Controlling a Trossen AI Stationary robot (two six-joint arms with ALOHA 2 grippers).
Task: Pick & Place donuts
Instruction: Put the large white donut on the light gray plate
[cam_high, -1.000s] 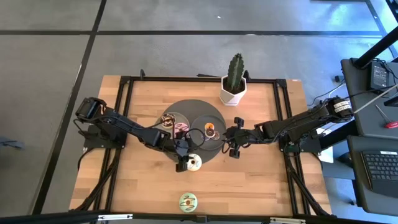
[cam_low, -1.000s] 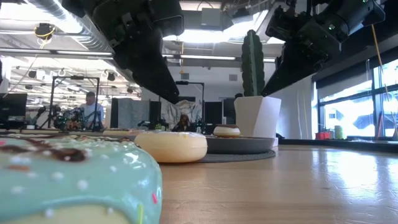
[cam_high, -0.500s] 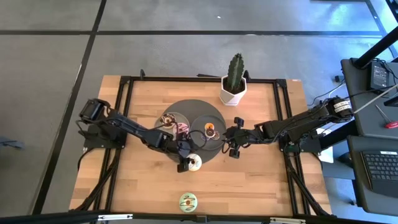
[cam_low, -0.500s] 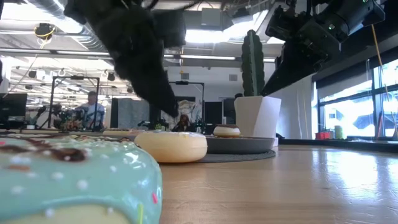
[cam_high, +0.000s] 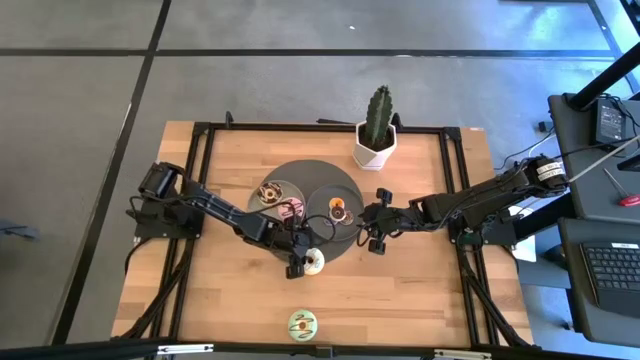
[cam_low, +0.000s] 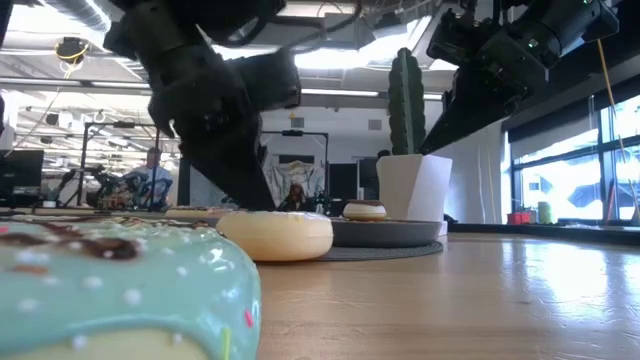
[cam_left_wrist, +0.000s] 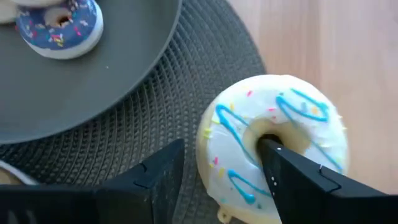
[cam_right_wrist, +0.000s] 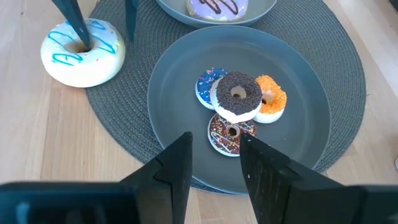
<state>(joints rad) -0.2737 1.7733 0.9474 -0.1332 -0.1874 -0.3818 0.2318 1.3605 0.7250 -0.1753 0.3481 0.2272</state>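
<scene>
A white donut with blue squiggles (cam_high: 314, 261) (cam_left_wrist: 273, 155) (cam_low: 275, 235) lies flat, half on the woven mat's near edge and half on the wood. My left gripper (cam_high: 296, 260) (cam_left_wrist: 217, 168) is open and low over it, one finger in the donut's hole and one outside over the mat. My right gripper (cam_high: 378, 236) (cam_right_wrist: 217, 168) is open and hovers by the mat's right edge, above a grey plate (cam_right_wrist: 298, 124) with several mini donuts (cam_right_wrist: 239, 102). A green donut (cam_high: 303, 323) (cam_low: 120, 290) lies near the table's near edge. My left gripper comes from above, with one finger (cam_left_wrist: 292, 171) down in the white donut's hole (cam_left_wrist: 261, 132) and the other finger (cam_left_wrist: 158, 174) outside the ring, apart from it. Whether the inner finger touches the hole's wall I cannot tell. The donut lies flat on mat and table.
A round dark woven mat (cam_high: 300, 222) carries two grey plates; the left one (cam_high: 270, 182) holds a few donuts. A potted cactus (cam_high: 377, 130) stands at the far edge. Bare wood lies near and to both sides. People and desks show in the room behind.
My left gripper has come down toward the white donut, its fingers dropping from well above the donut until one tip sits in the hole. The donut has stayed where it was.
</scene>
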